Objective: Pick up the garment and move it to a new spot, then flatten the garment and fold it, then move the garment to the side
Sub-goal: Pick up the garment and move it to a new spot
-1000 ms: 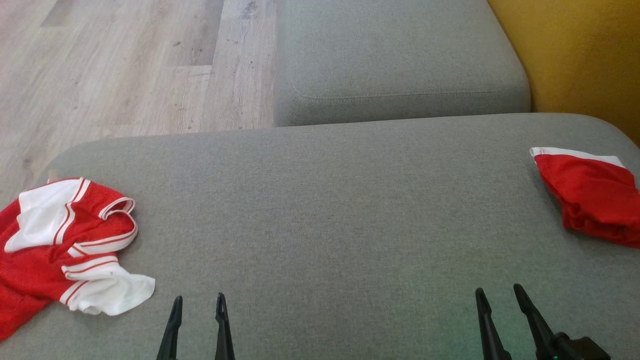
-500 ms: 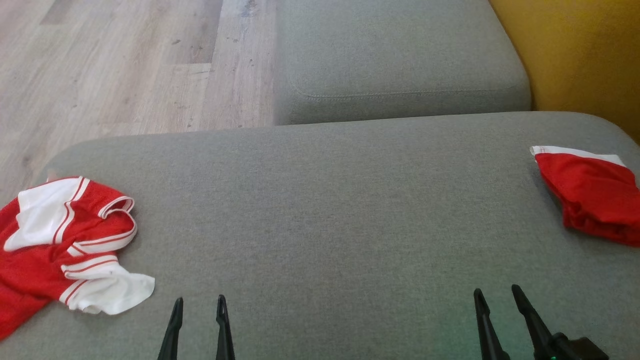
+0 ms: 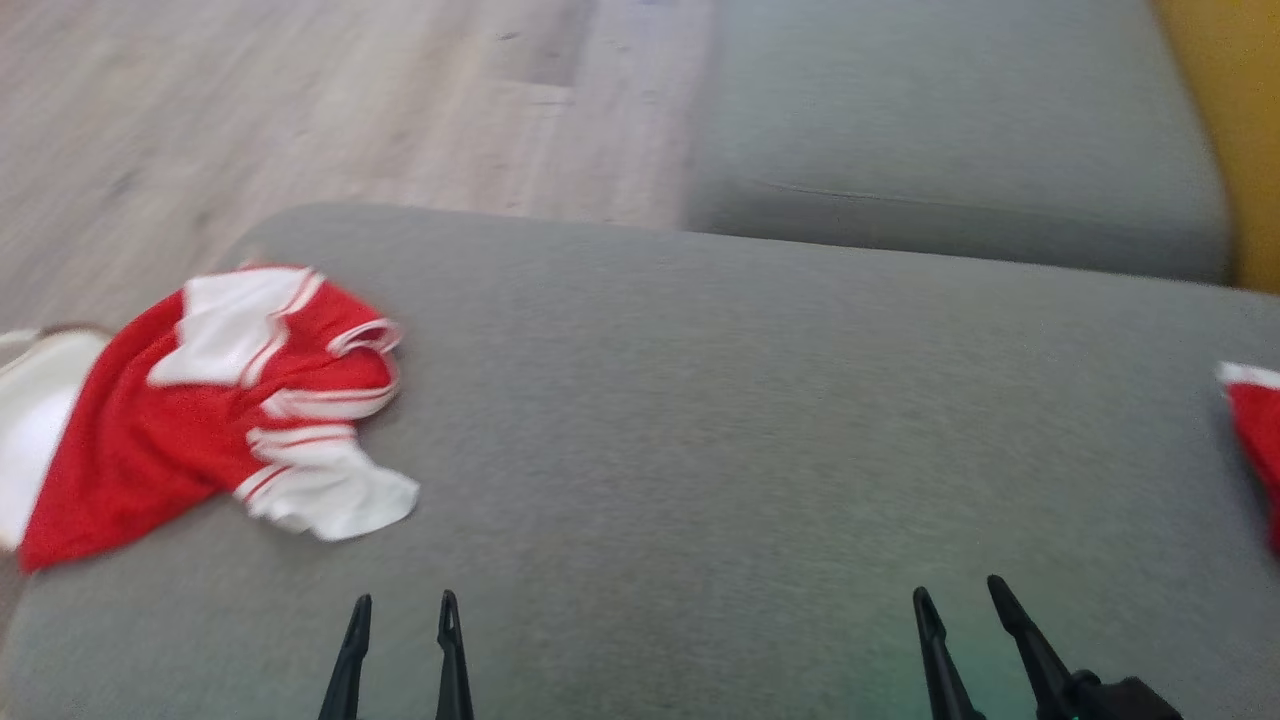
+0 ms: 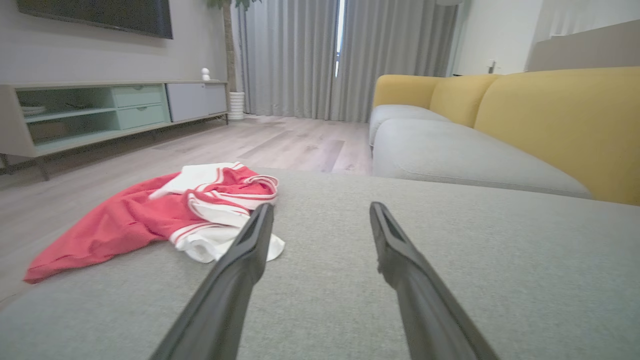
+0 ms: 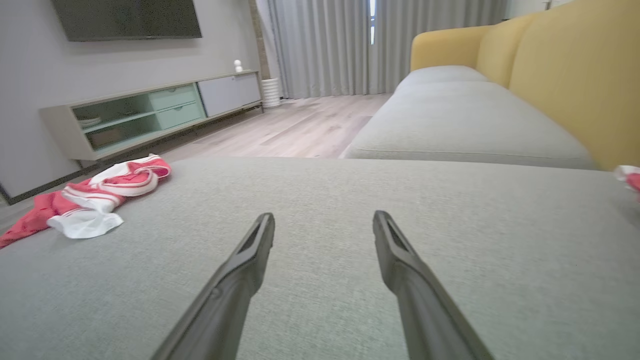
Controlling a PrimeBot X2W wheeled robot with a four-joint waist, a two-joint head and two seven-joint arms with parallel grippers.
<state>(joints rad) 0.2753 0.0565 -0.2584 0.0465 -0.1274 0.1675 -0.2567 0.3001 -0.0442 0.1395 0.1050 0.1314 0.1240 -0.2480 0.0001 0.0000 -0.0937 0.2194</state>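
Step in hand looked like the very first one: approach, nothing picked up yet. The crumpled red-and-white mesh jersey (image 3: 215,400) lay at the left end of the grey fabric sofa seat (image 3: 750,420), its red body trailing over the seat's left edge toward the pale wood-plank floor (image 3: 300,100), white striped sleeve toward the robot. The left hand (image 3: 405,597) sat low over the seat, fingers spread and holding nothing, jersey ahead and to its left, near but apart. From the left wrist the jersey (image 4: 165,210) sat just past the left fingertip. The right hand (image 3: 957,587) was also spread and empty over bare seat, well apart from the jersey. A second red cloth with a white edge (image 3: 1255,440) sat at the far right of the seat, cut off by the frame; probably not the target, couldn't tell more. The head view was smeared, so fine folds were unreadable. My read on the next move: swing the left hand left and forward, drop onto a raised fold near the striped collar or sleeve, and pinch there. The mesh will likely drag and bunch, so lift it clear before carrying it to mid-seat.
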